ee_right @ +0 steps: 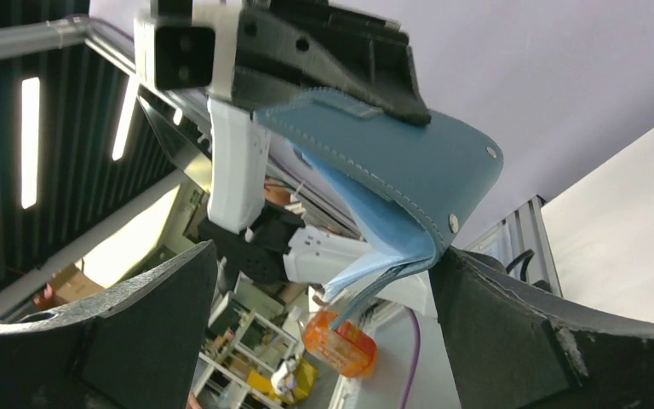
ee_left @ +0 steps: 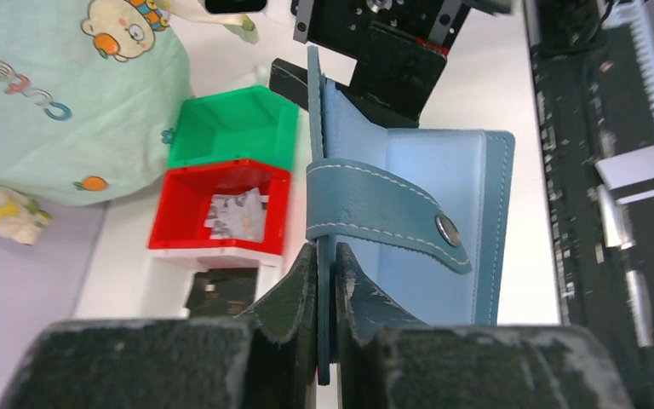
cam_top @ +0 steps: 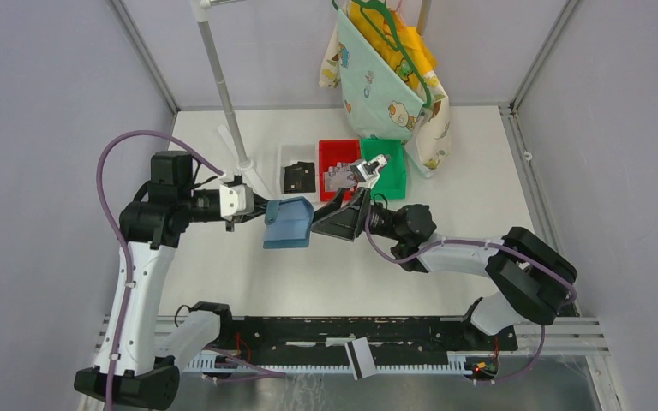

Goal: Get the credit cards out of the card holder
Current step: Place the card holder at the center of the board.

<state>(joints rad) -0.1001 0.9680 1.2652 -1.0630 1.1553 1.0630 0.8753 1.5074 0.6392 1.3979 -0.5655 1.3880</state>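
The teal-blue card holder (cam_top: 289, 224) hangs in the air, opened, above the table's middle. My left gripper (cam_top: 260, 210) is shut on the edge of its cover, as the left wrist view (ee_left: 325, 294) shows, with the snap tab (ee_left: 387, 209) across the front. My right gripper (cam_top: 321, 221) is wide open at the holder's right side. In the right wrist view the holder (ee_right: 392, 158) has its lighter blue pockets hanging between the open fingers (ee_right: 528, 332), close to the right one. Pale plastic packets (ee_left: 238, 213) lie in the red bin (cam_top: 326, 152).
A green bin (cam_top: 391, 167) stands right of the red one, and a white bin (cam_top: 290, 155) with a black flat piece (cam_top: 299, 176) left of it. A white stand pole (cam_top: 223, 81) rises behind. A patterned cloth bag (cam_top: 385, 86) hangs at the back.
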